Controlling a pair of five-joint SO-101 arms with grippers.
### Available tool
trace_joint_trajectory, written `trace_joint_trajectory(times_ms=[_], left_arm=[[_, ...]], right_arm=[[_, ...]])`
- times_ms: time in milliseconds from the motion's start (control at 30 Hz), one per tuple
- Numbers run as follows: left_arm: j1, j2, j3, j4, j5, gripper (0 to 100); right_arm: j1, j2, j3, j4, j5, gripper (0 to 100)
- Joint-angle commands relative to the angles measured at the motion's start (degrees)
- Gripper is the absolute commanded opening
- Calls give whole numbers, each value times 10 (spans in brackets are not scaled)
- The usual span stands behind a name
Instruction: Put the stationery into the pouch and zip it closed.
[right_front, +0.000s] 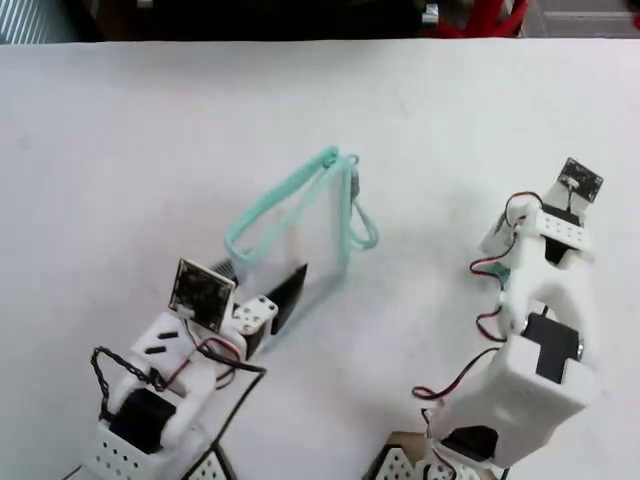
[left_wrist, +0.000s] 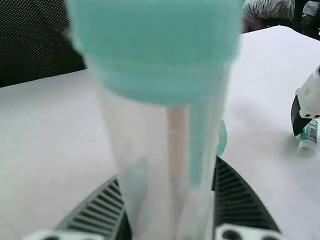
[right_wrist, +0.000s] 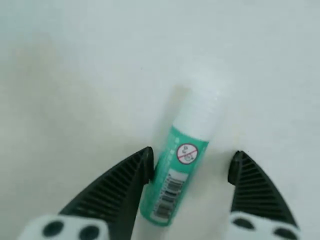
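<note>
The pouch is clear plastic with teal trim and stands on edge at the table's middle, its zip edge up. My left gripper is shut on its near lower corner. In the left wrist view the pouch rises between the black fingers, with a beige stick and a teal one inside it. A green and white glue stick lies flat on the table. My right gripper is open around it, one finger on each side. It sits low over the table at the right.
The white table stretches bare to the left and back. The right arm's gripper and the glue stick appear far off in the left wrist view. Dark objects line the table's far edge.
</note>
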Motion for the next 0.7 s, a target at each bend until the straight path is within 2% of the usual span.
trace_joint_trajectory(times_ms=[0, 133, 267, 500, 600, 667], left_arm=[[16, -4, -5, 0, -2, 210], [16, -4, -5, 0, -17, 210], [16, -4, -5, 1, -18, 210], [16, -4, -4, 1, -19, 210], [16, -4, -4, 1, -19, 210], [16, -4, -1, -2, -19, 210]], right_arm=[[7, 17, -46, -11, 2, 104], [7, 13, -48, -11, 3, 18], [10, -51, -50, 16, 38, 18], [-41, -367, -50, 95, 47, 18], [-97, -519, -48, 95, 99, 18], [-160, -603, -48, 92, 139, 18]])
